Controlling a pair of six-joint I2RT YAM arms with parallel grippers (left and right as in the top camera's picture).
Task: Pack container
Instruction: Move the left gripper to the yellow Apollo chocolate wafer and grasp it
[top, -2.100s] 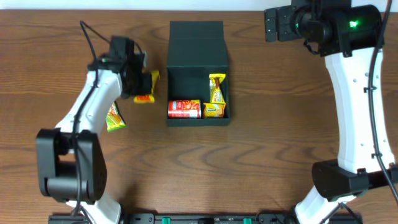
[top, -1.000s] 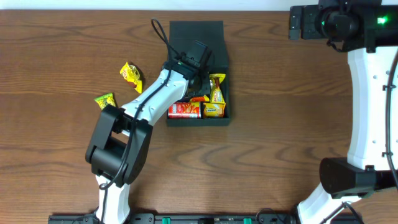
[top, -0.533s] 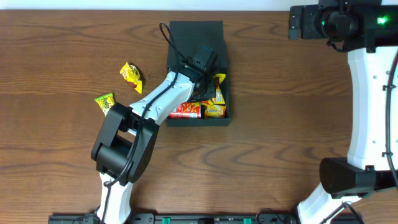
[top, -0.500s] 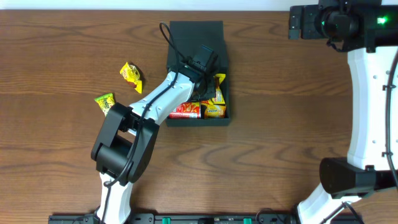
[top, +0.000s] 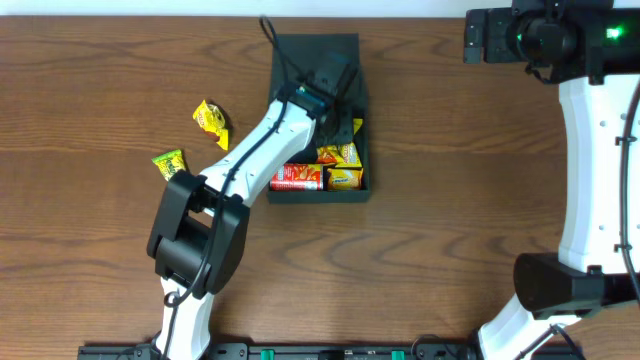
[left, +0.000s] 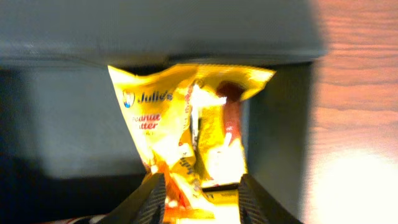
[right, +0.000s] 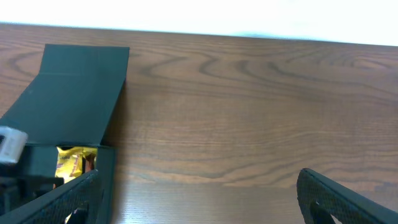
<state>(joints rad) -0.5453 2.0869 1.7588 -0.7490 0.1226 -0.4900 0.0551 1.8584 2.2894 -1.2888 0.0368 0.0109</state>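
Note:
The container (top: 316, 60) is a dark teal-black box with its flap lid open toward the back. Inside lie a red chip can (top: 295, 177) and yellow snack packets (top: 342, 157). My left gripper (top: 340, 118) hangs over the box's back right part, partly open. In the left wrist view its fingers (left: 199, 193) stand partly apart above the yellow packets (left: 161, 118), against the box wall (left: 56, 124). My right gripper (top: 482, 38) is open and empty at the far right back; its wrist view (right: 199, 193) shows bare table and the box lid (right: 81, 87).
Two loose packets lie on the table left of the box: a yellow one (top: 210, 117) and a green-yellow one (top: 169, 163). The brown wood table (top: 450, 200) stretches to the right of the box. The left arm crosses the box's left rim.
My left gripper carried an orange-yellow packet into the box, let it go there, and has drawn back toward the lid. The right arm has not moved in the last second.

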